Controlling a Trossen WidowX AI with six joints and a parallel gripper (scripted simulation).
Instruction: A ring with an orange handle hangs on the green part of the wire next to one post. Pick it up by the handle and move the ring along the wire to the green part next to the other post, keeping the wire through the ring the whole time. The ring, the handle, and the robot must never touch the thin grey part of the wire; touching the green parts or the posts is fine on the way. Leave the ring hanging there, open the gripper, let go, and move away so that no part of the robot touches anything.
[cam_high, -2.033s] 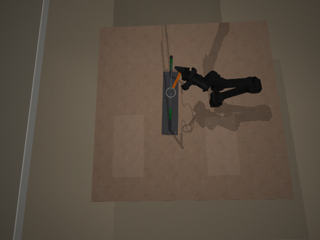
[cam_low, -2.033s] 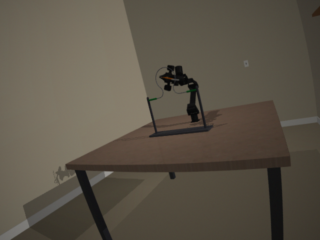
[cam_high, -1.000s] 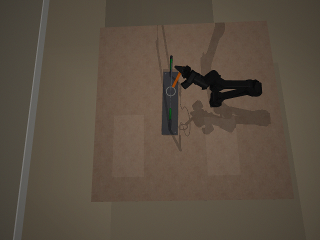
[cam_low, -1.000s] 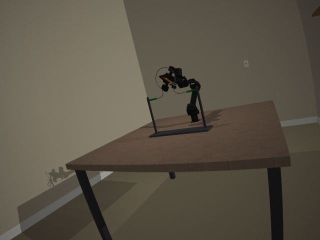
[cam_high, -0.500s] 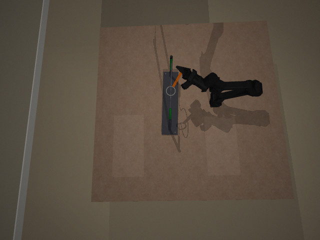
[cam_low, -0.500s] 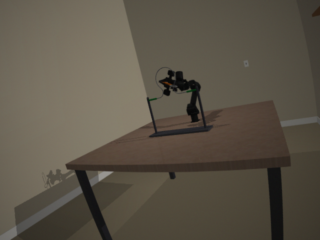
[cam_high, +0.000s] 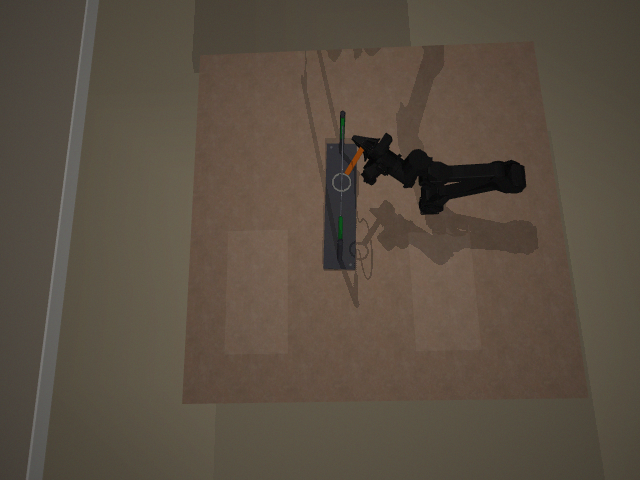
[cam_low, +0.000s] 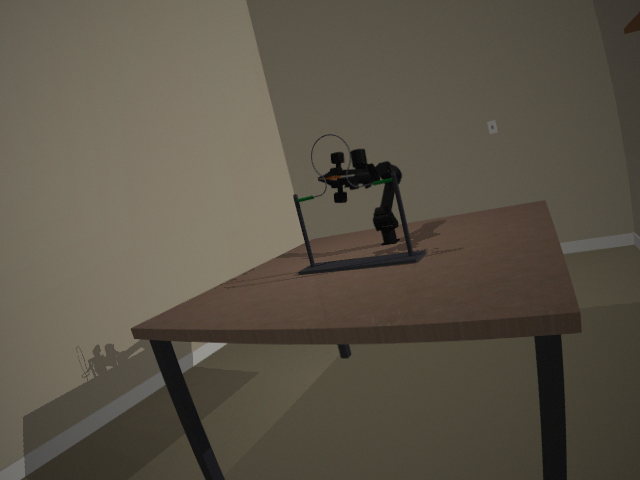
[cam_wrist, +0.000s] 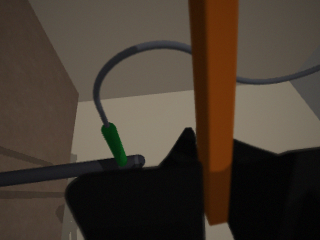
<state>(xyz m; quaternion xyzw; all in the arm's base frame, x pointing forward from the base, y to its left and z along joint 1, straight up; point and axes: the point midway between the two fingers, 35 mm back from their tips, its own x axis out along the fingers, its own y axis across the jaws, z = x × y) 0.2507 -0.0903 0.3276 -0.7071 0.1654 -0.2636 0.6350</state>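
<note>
Orange at the handle (cam_high: 354, 161) (cam_low: 332, 177) (cam_wrist: 215, 100), and pinched there by the gripper (cam_high: 363, 146) (cam_low: 325, 178) (cam_wrist: 193, 133), with the fingers clamped tight on it. Puts the ring (cam_high: 332, 182) (cam_low: 347, 176) high over the board (cam_high: 333, 242) (cam_low: 356, 262), lying flat around the steep side of the grey wire (cam_high: 341, 200) (cam_low: 329, 134) (cam_wrist: 162, 44). Looks about halfway, high over the board's middle, well apart from both green parts. Does not show for sure which end of the board to go to.

Could bump the thin wire with the ring's inside edge, if pulled sideways or tipped too little at a bend. Needs small moves and a turn at each curve, to keep the wire near the ring's middle. Could also knock the big loop above the board with a fingertip or the back of the handle, as both reach close beside it. Might slip or twist at the handle if jerked, and so tilt the ring into the wire. Over the board's end, might swing onto grey if let go too soon; best to open only above green, then back straight away.
</note>
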